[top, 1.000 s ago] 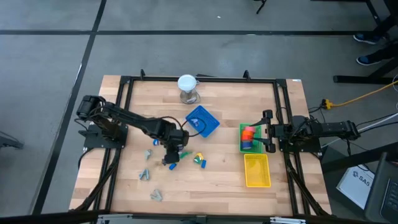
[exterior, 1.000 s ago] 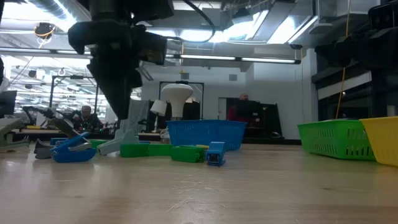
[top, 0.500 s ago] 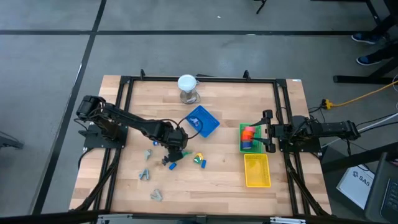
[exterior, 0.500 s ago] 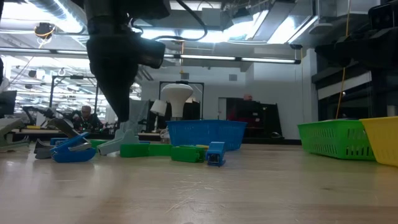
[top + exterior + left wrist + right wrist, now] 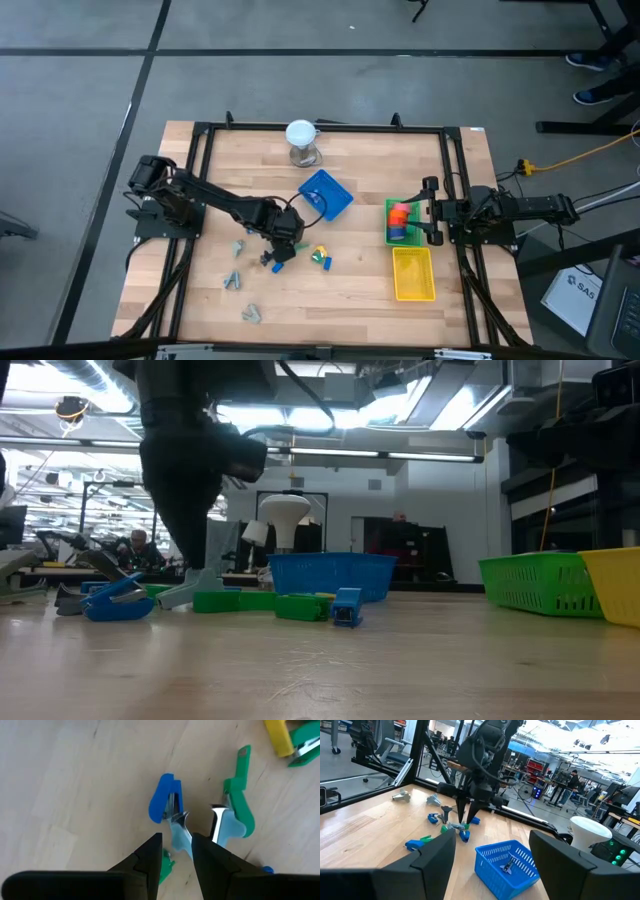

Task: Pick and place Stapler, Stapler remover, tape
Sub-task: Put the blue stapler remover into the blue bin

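My left gripper [image 5: 282, 250] points down over a cluster of small pieces at the table's middle left, open by a narrow gap [image 5: 177, 840]. A stapler remover with light-blue handles and metal claws [image 5: 230, 827] lies on the table under it. One handle [image 5: 179, 834] sits between the fingertips. Beside it lie a blue stapler [image 5: 164, 800] and a green one [image 5: 238, 785]. Grey stapler removers [image 5: 238, 248] [image 5: 232, 280] lie nearer the left. Orange and red tape pieces [image 5: 400, 212] sit in the green basket [image 5: 388, 235]. My right gripper [image 5: 492, 865] waits open at the right edge. My left gripper comes at the light-blue stapler remover from above, a finger [image 5: 150, 852] on either side of one handle. The remover lies flat on the table. I cannot tell whether the fingers touch it.
A blue basket [image 5: 325, 195] stands just beyond the cluster, and a yellow basket [image 5: 413, 275] lies in front of the green one. A white stemmed object [image 5: 301, 140] stands at the far edge. More yellow and green pieces [image 5: 320, 256] lie right of my left gripper.
My left gripper has rolled about its own pointing line while staying over the cluster of pieces. The pieces on the table have kept their places.
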Action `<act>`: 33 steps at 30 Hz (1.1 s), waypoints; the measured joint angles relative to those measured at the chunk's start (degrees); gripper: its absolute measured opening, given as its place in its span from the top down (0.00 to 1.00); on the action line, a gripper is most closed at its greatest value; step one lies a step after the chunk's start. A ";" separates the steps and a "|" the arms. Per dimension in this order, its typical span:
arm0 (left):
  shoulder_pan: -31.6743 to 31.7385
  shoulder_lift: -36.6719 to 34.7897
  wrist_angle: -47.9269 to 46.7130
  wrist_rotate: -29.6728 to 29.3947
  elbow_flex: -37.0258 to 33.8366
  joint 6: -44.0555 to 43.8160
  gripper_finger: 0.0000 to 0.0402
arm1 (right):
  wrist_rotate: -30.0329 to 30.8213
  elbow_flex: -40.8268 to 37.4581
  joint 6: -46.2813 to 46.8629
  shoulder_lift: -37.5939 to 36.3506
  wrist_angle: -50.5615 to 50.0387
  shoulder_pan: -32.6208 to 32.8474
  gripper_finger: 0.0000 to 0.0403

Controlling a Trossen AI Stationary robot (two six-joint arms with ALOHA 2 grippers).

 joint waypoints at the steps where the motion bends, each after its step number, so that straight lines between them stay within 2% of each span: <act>1: -0.07 0.26 0.00 0.17 0.00 0.00 0.75 | 0.00 0.00 0.00 0.01 0.00 0.01 0.36; 13: -0.20 1.93 0.29 3.01 0.00 1.53 0.76 | 0.02 0.00 0.00 0.00 0.00 0.00 0.36; 16: -0.18 1.93 0.31 3.13 0.00 2.64 0.81 | 0.00 0.00 0.00 0.01 0.00 0.00 0.36; 22: -0.18 1.89 0.54 3.09 0.09 3.48 0.97 | 0.00 0.00 0.01 0.00 0.00 0.00 0.36; 33: -0.18 1.82 2.15 3.04 0.74 5.99 0.99 | 0.00 0.00 0.00 0.02 0.00 0.02 0.36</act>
